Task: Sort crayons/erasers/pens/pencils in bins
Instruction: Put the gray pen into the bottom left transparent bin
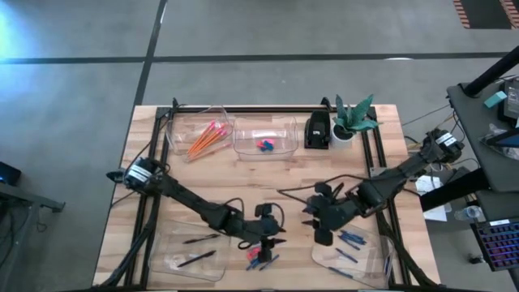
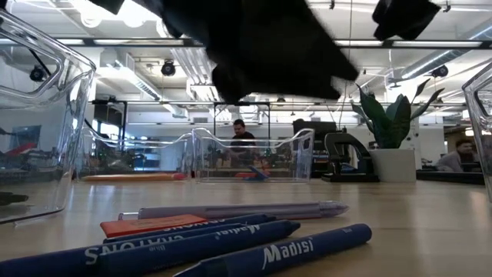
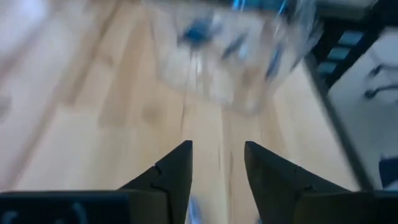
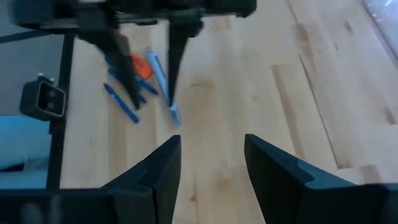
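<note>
- Left gripper [image 1: 272, 241] hung with its fingers apart and empty, over your crayons [image 1: 261, 258] near the worktop's front edge.
- Right gripper [image 1: 318, 221] waited beside it, fingers spread and empty.

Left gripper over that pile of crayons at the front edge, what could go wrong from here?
The left gripper hangs open over a tight pile of crayons, a red eraser and a pale pen; it may well pinch two kinds together.

The right gripper waits close by, open, so the arms might bump.

The pile lies near the table's front edge; a nudged crayon could roll off.
</note>
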